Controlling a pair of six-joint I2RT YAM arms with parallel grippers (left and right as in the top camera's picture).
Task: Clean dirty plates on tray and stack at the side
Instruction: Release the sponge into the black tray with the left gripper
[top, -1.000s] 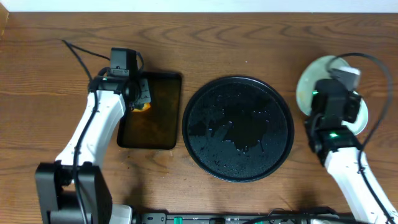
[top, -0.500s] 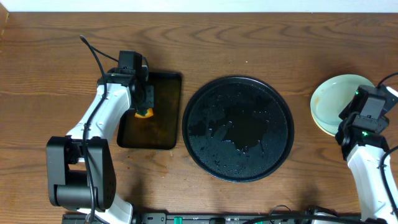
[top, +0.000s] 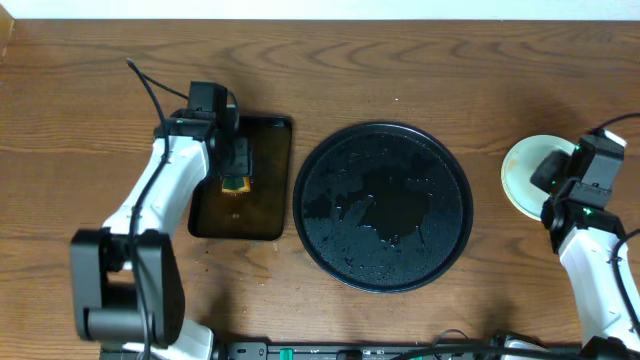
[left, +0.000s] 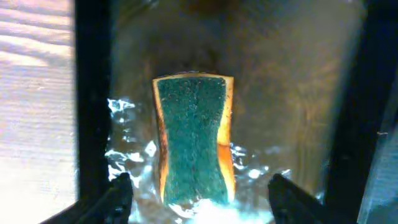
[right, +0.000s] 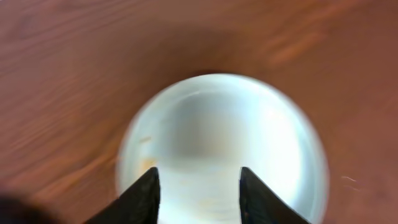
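The plates (top: 520, 176) sit apparently stacked at 3 o'clock of the tray (top: 385, 205) under the right gripper (right: 198, 177), fingers parted — stacking looks done — while the left gripper (left: 199, 186), spread over the sponge (left: 194, 134) at 9 o'clock, need only withdraw.

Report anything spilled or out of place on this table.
Water is pooled and beaded across the black tray. The sponge lies soaking in the wet rectangular tray. Nothing else stands out.

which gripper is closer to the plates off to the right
Right. The right gripper hangs open directly above the plates, while the left gripper is far off, beyond the black tray, over a sponge.
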